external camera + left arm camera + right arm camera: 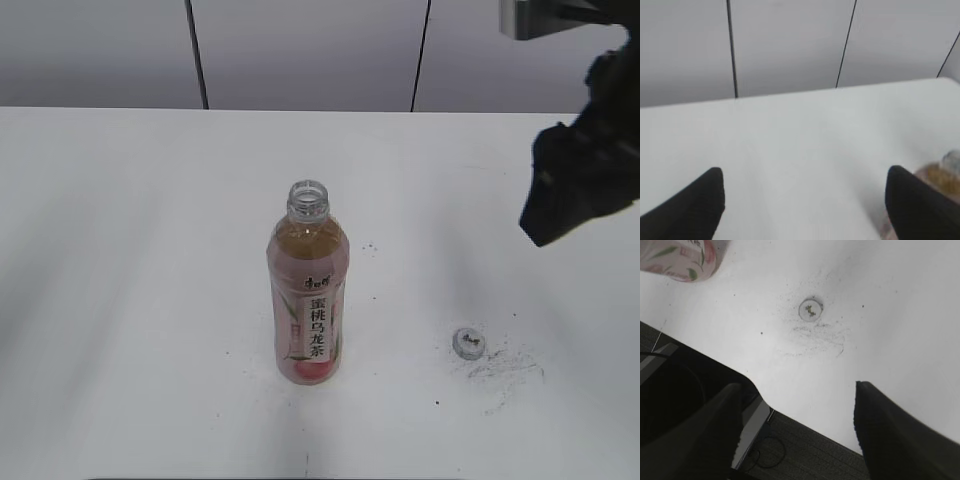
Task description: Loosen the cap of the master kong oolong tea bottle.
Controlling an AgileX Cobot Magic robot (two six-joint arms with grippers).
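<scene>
Exterior view: a clear plastic bottle of amber tea with a pink peach label (308, 300) stands upright mid-surface, its neck bare. Its small round white-grey screw cap (467, 343) lies apart to the right on the white surface (120, 250), evidently already removed. Both the left gripper (805, 200) and right gripper (797, 415) hang wide open, empty.

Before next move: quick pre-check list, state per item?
1. Cap off the bottle: ok, neck open, cap lies on the table to its right.
2. Bottle upright: ok.
3. Right gripper empty and open: ok.
4. Left gripper empty and open: ok.
5. Spilled tea: none visible; the dark scuffs by the cap look like marks.
</scene>
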